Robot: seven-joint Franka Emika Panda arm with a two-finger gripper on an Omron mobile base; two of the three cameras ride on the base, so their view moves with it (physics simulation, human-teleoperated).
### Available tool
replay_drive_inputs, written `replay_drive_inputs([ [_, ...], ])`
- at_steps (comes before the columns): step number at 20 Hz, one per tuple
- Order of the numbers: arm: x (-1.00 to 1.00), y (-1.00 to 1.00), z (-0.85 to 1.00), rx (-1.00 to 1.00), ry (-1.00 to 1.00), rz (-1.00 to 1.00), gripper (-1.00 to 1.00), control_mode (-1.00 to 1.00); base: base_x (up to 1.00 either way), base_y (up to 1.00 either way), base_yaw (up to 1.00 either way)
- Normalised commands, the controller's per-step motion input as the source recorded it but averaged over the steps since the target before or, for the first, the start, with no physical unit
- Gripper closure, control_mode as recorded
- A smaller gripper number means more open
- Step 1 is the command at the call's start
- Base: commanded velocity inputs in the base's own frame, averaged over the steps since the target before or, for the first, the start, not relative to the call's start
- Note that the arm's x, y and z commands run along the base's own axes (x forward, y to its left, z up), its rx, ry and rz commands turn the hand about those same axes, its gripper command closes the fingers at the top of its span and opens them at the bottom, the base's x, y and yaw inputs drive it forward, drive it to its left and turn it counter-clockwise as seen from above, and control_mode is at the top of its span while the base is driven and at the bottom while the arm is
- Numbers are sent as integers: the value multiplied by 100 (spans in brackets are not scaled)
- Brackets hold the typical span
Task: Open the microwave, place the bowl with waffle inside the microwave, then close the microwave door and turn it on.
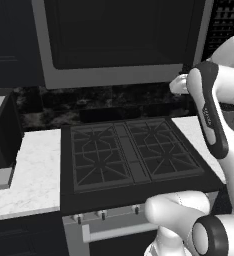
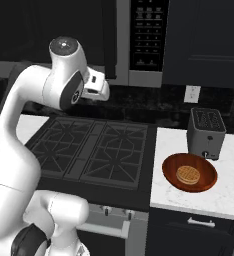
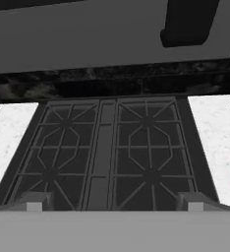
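Hand view: the gripper (image 3: 115,204) is spread wide, nothing held, above the stove (image 3: 104,147); the microwave door (image 1: 121,42) handle could be missed if approached crookedly.

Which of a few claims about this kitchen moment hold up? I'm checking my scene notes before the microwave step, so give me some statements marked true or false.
1. The waffle lies in the bowl. True.
2. The bowl sits on the stove. False: it rests on the white counter to the right of the stove, in front of the toaster.
3. The microwave door is shut. True: its dark window lies flush in the grey frame above the stove.
4. The end effector grips the bowl. False: its fingertips stand wide apart with nothing between them, over the stove grates.
5. The toaster stands to the left of the stove. False: it stands on the counter to the right, against the dark backsplash.
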Motion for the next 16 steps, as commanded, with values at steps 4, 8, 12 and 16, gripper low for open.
replay_drive_inputs([
  [4, -1, -3, 59, 0, -11, -2, -100, -100, 0, 0, 0],
  [8, 0, -6, 60, 0, -5, -4, -100, -100, 0, 0, 0],
  [12, -5, -24, 43, 0, -16, -3, -100, -100, 0, 0, 0],
  [16, 0, -20, 37, 0, -16, -1, -100, -100, 0, 0, 0],
])
